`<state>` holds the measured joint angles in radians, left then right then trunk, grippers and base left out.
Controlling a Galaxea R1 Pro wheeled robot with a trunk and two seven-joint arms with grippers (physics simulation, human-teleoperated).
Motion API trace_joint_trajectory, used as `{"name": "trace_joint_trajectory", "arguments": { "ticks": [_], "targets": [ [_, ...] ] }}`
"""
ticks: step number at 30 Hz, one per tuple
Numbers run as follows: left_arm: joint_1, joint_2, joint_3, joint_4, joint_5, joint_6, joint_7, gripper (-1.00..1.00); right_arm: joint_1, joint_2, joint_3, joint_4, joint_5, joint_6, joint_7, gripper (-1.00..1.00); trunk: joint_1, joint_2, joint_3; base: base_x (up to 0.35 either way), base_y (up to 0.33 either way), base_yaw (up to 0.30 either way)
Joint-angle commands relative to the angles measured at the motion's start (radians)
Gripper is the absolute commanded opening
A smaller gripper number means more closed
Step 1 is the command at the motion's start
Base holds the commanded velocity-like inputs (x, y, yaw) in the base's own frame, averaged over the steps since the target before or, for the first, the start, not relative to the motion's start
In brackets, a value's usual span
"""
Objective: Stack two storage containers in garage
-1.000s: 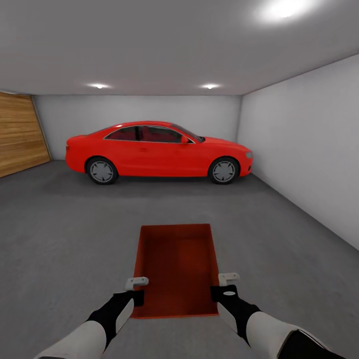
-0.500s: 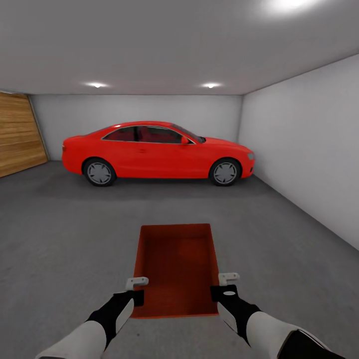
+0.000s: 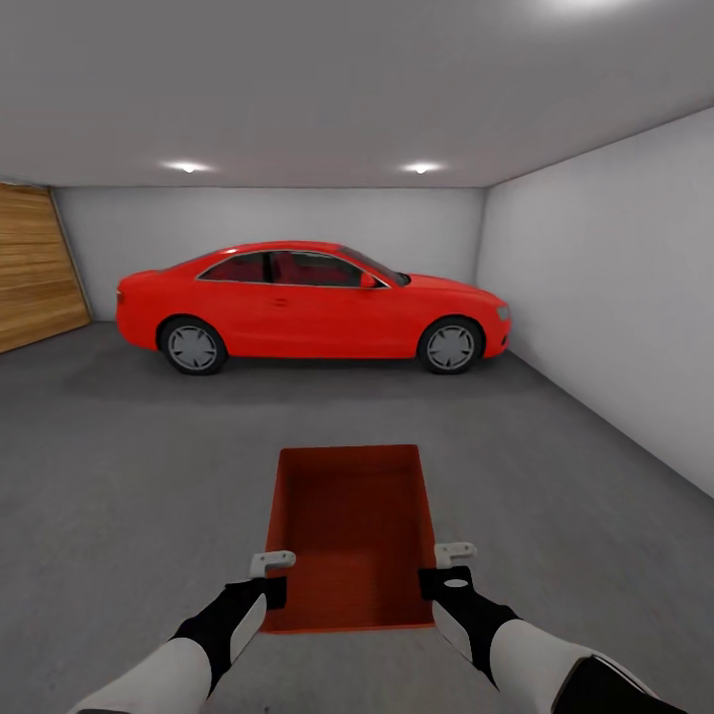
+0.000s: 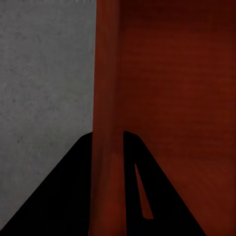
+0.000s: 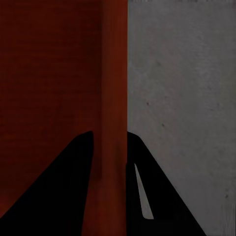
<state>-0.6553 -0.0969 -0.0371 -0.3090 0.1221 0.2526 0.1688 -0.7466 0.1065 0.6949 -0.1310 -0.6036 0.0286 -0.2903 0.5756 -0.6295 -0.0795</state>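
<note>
Camera moved slightly forward, both end effectors [image 3: 270, 580] [image 3: 446, 570] clamping container [image 3: 352, 526] side rims, open floor [image 3: 129, 476] ahead.

Orange-red open storage container [image 3: 349, 526] (no lid), level above the garage's dark grey floor [image 3: 129, 476].

The storage container [image 3: 352, 535] looks like smooth, matt orange-red plastic with plain walls. Under it, the floor [image 3: 129, 476] is dark grey, rough and speckled like concrete. At 12 o'clock the red car [image 3: 307, 305] has glossy paint, dark glass and metallic-looking wheels. At 10 o'clock the door [image 3: 40, 263] shows striped wood planks. The walls [image 3: 605, 288] are flat, matt white-grey.
</note>
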Motion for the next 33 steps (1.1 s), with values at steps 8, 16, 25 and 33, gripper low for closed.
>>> {"name": "trace_joint_trajectory", "arguments": {
  "ticks": [8,16,25,33],
  "targets": [
    [-0.001,0.001,0.019,-0.006,-0.013,-0.018,0.009,-1.00,0.000,-0.001,-0.005,0.014,-0.021,0.002,-0.001,-1.00,0.001,-0.002,-0.002,0.321,0.000,0.000],
    [-0.001,0.001,0.019,-0.006,-0.013,-0.018,0.009,-1.00,0.000,-0.001,-0.005,0.014,-0.021,0.002,-0.001,-1.00,0.001,-0.002,-0.002,0.321,0.000,0.000],
    [-0.001,0.001,0.019,-0.006,-0.013,-0.019,0.009,-1.00,0.000,-0.001,-0.005,0.014,-0.021,0.002,-0.001,-1.00,0.001,-0.002,-0.002,0.321,0.000,0.000],
    [-0.001,0.002,0.019,-0.006,-0.013,-0.019,0.009,-1.00,0.000,-0.001,-0.005,0.014,-0.021,0.002,-0.001,-1.00,0.001,-0.002,-0.002,0.322,0.000,0.000]
  ]
}}
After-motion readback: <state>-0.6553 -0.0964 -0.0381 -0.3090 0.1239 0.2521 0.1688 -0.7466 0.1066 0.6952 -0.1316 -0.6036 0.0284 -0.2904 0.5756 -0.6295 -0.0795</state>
